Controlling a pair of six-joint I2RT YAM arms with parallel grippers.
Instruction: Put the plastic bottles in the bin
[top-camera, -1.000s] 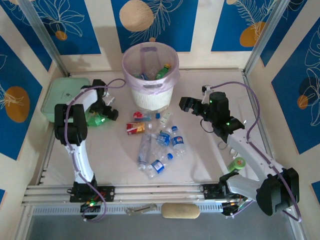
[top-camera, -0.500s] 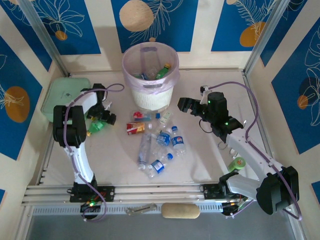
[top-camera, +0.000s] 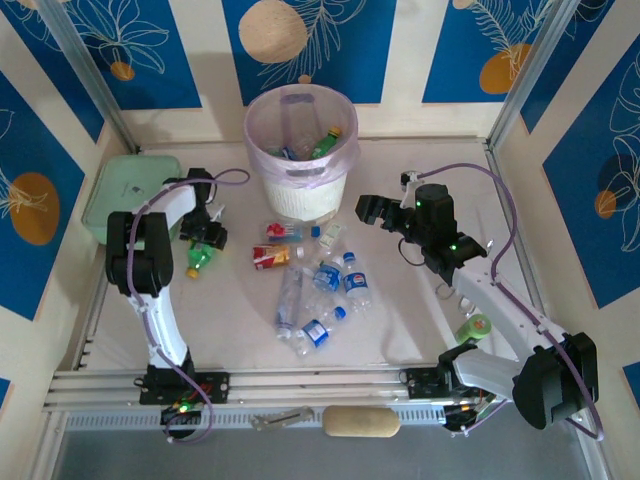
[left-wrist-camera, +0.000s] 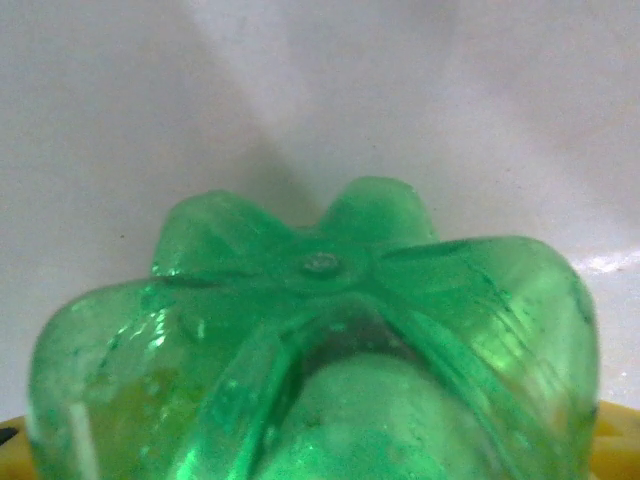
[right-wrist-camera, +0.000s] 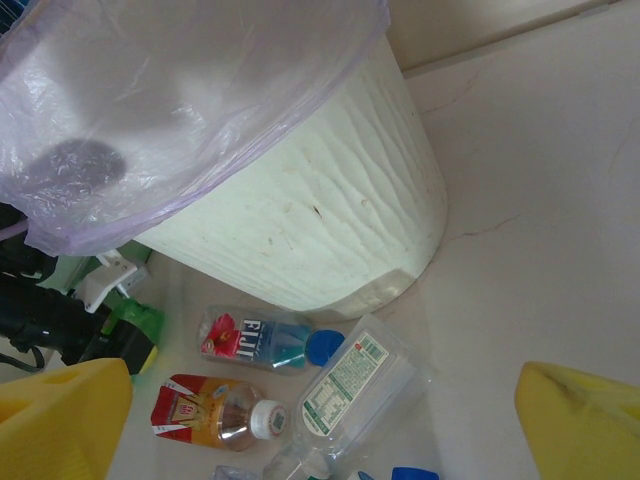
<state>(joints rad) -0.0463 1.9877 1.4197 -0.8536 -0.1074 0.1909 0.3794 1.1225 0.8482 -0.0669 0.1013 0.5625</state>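
Beside the bin, left tool seems clamped on a green bottle; right tool gapes empty

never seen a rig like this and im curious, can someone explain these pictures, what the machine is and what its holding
The machine is a left arm and a right arm, bolted at the near edge of a table. Each ends in a two-finger claw. The overhead picture comes from a fixed camera above and behind them. The other two come from small cameras on the wrists.

On the table stands a white bin lined with a purple bag, with some bottles inside. A pile of plastic bottles lies in front of it, and a pale green box sits at the left.

The left claw sits around a green bottle. Whether it grips firmly yet is hard to tell. The right claw hangs open and holds nothing, facing the bin.
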